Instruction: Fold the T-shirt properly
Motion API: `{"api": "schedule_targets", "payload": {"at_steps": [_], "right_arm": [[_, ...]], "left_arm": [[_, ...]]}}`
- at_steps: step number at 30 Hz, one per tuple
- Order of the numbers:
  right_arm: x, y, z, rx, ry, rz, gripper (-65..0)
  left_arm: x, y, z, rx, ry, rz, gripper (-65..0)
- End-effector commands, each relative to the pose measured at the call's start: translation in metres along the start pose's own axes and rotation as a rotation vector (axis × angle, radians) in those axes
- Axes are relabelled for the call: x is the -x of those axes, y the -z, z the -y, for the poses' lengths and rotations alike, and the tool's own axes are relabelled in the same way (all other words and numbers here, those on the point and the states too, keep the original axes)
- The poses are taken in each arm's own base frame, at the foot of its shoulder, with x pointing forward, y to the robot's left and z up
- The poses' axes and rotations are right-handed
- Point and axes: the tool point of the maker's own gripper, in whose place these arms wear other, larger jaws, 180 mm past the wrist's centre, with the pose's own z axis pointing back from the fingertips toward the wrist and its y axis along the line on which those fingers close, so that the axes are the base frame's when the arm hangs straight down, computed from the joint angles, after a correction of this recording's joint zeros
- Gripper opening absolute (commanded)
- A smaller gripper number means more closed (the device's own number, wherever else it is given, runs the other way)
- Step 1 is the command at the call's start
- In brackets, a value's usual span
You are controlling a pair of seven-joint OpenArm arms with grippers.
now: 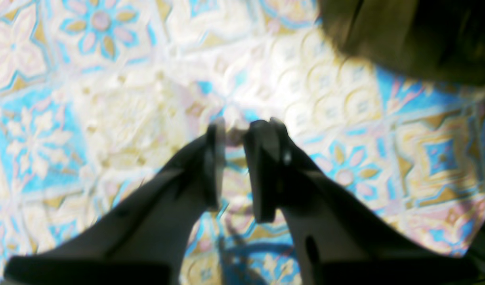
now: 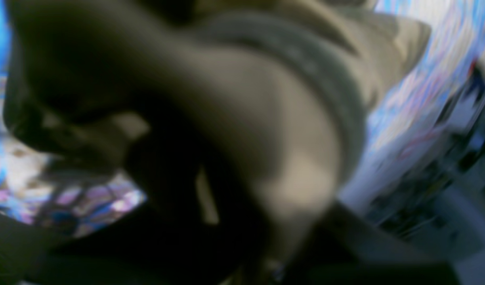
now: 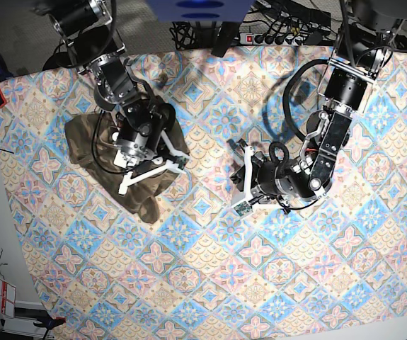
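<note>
Left claw (image 1: 234,130) stands narrowly parted over the tablecloth (image 1: 107,118), holding nothing; right claw (image 3: 150,168) is closed on the T-shirt (image 3: 90,142).

My left end effector (image 1: 234,136) hangs low mid-table, fingers (image 1: 214,162) nearly together with a narrow gap, nothing between them. Left forearm bends down from the far corner. My right end effector (image 3: 153,170) points down; its wrist view is too blurred to judge its grip.

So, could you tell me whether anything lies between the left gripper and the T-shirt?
Nothing visible does. Only bare tablecloth lies between the left gripper and the bunched T-shirt, which sits under the right gripper.
</note>
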Motion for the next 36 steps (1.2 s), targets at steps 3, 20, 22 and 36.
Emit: {"api": "schedule_targets", "payload": {"at_steps": [3, 20, 22, 36], "right_arm": [[-0.028, -0.012, -0.003, 0.032, -0.089, 0.060, -60.2], [-0.077, -0.041, -0.024, 0.086, -0.278, 0.186, -22.2], [-0.083, -0.052, -0.010, 0.129, -0.266, 0.218, -22.2], [-0.095, -0.061, -0.022, 0.066, -0.253, 0.298, -22.2]], "left_arm": [[-0.020, -0.005, -0.005, -0.011, 0.006, 0.055, -52.3], [-0.012, 0.005, 0.006, 0.018, -0.021, 0.041, -52.2], [-0.007, 0.008, 0.006, 0.023, -0.033, 0.028, -52.2], [-0.001, 0.020, 0.011, 0.051, -0.075, 0.009, -52.2]]}}
